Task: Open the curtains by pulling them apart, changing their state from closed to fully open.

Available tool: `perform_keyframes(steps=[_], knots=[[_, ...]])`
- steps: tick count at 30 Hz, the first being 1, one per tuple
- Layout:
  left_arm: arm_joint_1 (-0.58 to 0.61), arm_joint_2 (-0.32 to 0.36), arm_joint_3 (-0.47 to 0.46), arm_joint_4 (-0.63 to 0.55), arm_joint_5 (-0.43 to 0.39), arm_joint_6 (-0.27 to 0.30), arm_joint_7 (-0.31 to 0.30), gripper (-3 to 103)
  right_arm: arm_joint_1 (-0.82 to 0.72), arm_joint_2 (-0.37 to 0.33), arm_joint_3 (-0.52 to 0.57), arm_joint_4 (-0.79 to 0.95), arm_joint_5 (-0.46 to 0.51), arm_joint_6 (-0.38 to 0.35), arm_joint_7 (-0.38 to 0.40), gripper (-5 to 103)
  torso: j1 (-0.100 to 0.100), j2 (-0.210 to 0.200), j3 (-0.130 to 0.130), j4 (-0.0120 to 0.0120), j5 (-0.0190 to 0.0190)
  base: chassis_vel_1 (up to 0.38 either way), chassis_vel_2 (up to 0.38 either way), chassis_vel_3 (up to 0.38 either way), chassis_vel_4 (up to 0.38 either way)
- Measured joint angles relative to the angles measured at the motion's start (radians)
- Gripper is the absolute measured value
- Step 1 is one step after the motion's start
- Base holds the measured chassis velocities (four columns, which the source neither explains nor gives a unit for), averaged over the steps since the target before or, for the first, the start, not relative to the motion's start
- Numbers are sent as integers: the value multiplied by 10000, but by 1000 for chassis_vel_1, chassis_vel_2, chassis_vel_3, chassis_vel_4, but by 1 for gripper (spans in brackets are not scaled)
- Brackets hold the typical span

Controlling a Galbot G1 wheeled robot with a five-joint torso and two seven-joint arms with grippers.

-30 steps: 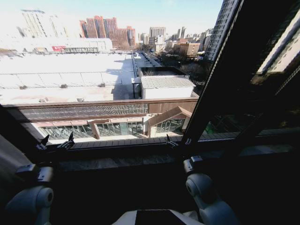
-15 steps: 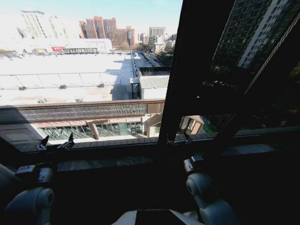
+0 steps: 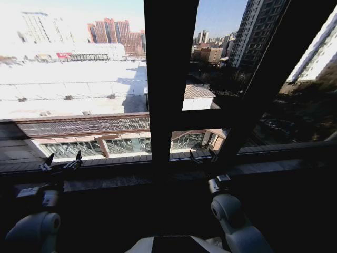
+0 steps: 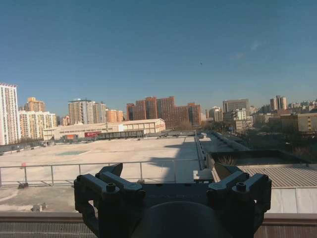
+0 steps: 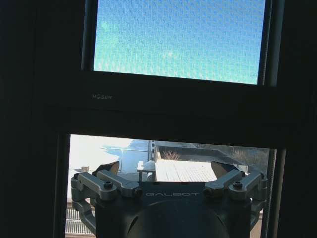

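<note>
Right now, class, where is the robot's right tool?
In the head view the right tool sits right of centre, raised at the windowsill, open and empty, just beside the dark vertical window frame.

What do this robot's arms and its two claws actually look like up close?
The arms are smooth, rounded pale grey shells. The left gripper and right gripper are dark metal, each with two jointed fingers bolted by visible screws, ending in black pads. "GALBOT" is stamped on the right gripper's body.
</note>
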Motion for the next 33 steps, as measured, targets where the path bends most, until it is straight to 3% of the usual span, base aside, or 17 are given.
perform_keyframes(steps=[22, 33], knots=[[-1, 20, -4, 183, 5, -171, 35, 100, 27, 25, -149, -79, -39, -28, 16, 100, 2, 0, 0, 0, -1, -348, -358, 348, 358], [-1, -54, 0, 235, 56, -228, 68, 100, -3, 22, -262, -76, -41, -38, 165, 100, 3, -1, 0, -1, -4, -100, -309, 95, 312]])
